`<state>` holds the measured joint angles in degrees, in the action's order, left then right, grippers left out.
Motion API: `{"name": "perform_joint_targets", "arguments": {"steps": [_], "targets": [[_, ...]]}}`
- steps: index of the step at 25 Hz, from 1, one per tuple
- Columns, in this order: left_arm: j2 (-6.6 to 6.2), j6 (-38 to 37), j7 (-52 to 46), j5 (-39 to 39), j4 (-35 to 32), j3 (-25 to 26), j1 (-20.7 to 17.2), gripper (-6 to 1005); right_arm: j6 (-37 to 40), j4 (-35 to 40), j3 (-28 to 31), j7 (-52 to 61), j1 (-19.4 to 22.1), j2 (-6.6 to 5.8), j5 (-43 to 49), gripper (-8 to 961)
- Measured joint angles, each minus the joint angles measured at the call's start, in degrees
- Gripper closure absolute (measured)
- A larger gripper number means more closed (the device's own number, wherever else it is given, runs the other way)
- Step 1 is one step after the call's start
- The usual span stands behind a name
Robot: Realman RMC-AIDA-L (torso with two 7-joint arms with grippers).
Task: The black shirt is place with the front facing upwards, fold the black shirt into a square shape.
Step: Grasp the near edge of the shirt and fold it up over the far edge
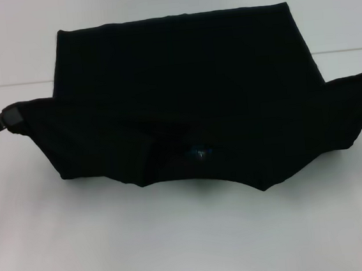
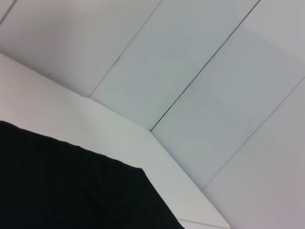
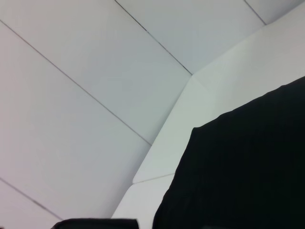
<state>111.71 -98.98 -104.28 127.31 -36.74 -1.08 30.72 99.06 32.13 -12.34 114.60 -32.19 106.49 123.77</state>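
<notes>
head view: the black shirt (image 1: 190, 102) lies spread across the white table (image 1: 191, 237), its far part flat and its near part lifted into a taut band that runs between my two grippers. my left gripper (image 1: 3, 124) sits at the band's left end, its dark body touching the cloth there; the fabric seems to be pinched in it, though the fingertips are hidden by the cloth and i cannot tell how far they are closed. my right gripper is at the opposite end of the band, beyond the picture's edge, so nothing of its fingers shows. between the two ends, on the near side of the band, a small blue neck label (image 1: 199, 152) faces up. the near edge of the cloth sags to a point below and to the right of the label.

left wrist view: a corner of the black shirt (image 2: 71, 191) over the white table (image 2: 95, 124), with pale wall panels (image 2: 214, 71) beyond the table's edge.

right wrist view: the shirt (image 3: 248, 167) likewise covers the table (image 3: 181, 129) beside its corner.
</notes>
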Motion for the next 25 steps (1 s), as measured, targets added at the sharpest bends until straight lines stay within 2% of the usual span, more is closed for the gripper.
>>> {"name": "perform_joint_targets", "arguments": {"steps": [6,11,16,25], "targets": [[0.31,-2.53,1.01,-1.50,-0.09,-0.39,-2.26,986,4.01,-0.23,0.16,-2.44,2.05,0.46,-0.63,931],[1.60,-6.15,1.76,-3.24,-1.04,-0.29,-5.96,986,8.03,-0.30,-0.01,-6.09,5.30,1.11,-1.41,931],[2.28,-8.84,2.46,-4.55,-2.86,0.20,-9.99,986,12.53,-0.32,-0.18,-9.33,7.68,1.57,-1.54,931],[3.69,-11.84,3.07,-6.70,-5.59,0.91,-16.40,987,14.58,-0.43,-1.28,-13.14,10.40,1.78,-1.35,930]]}}
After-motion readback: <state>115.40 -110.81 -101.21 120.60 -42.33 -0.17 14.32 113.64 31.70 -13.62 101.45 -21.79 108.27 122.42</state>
